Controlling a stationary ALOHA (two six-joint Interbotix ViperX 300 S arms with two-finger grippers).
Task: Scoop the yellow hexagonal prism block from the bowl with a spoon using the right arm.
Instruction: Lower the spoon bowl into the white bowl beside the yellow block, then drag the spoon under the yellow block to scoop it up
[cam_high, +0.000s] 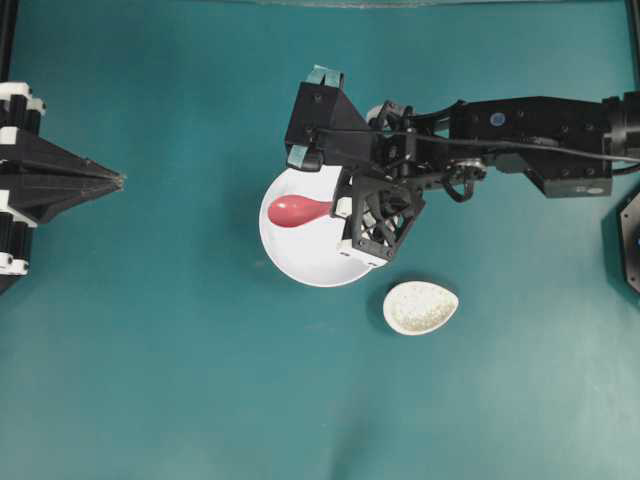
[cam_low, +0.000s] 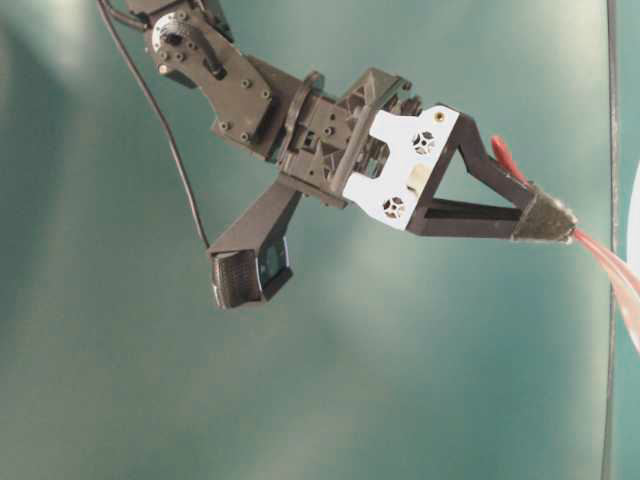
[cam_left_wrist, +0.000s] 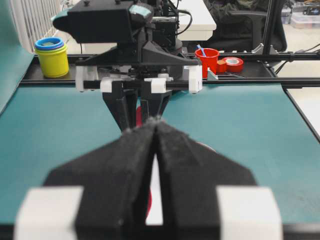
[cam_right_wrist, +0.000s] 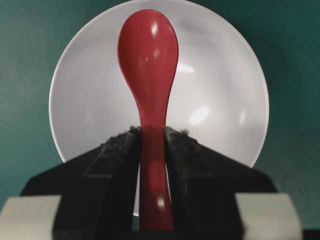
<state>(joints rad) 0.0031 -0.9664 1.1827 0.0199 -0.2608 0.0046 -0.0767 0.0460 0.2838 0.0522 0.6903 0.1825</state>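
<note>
R gripper (cam_right_wrist: 152, 137) clamped on spoon (cam_right_wrist: 149, 65) handle, scoop over bowl (cam_right_wrist: 225, 100). Yellow block not visible, maybe under scoop. Spoon glossy, rigid, prob. slippery; grip mid-handle. L gripper (cam_left_wrist: 156, 131) closed, parked away.

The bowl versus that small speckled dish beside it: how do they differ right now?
The bowl is round, plain white and bigger; the speckled dish is oval and much smaller. The spoon, held by the right gripper, hangs over the bowl; nothing hangs over the dish. Both rest on the teal table.
</note>
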